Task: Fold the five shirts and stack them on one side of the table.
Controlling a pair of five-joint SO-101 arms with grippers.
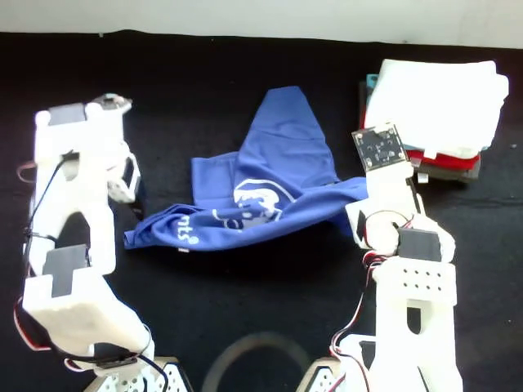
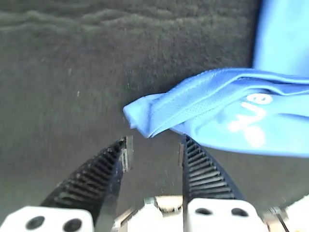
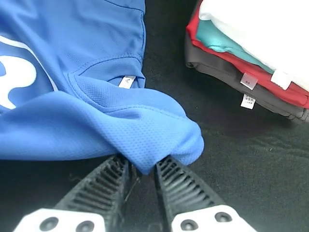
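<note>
1. Currently, blue shirt [image 1: 261,196] is bunched mid-tabletop, pinched by the nearly closed right gripper [image 3: 143,169].
2. Left gripper [image 2: 153,150] is held open, empty, just short of the shirt's other end.
3. Risk: the shallow pinch could be lost under pull.

Blue shirt [image 1: 270,184] is sprawling across mid tabletop [image 1: 172,90], blocking the centre. Stack of folded shirts [image 1: 433,110] is filling the far right corner. Bare tabletop is lying open at far left & along near edge.
</note>
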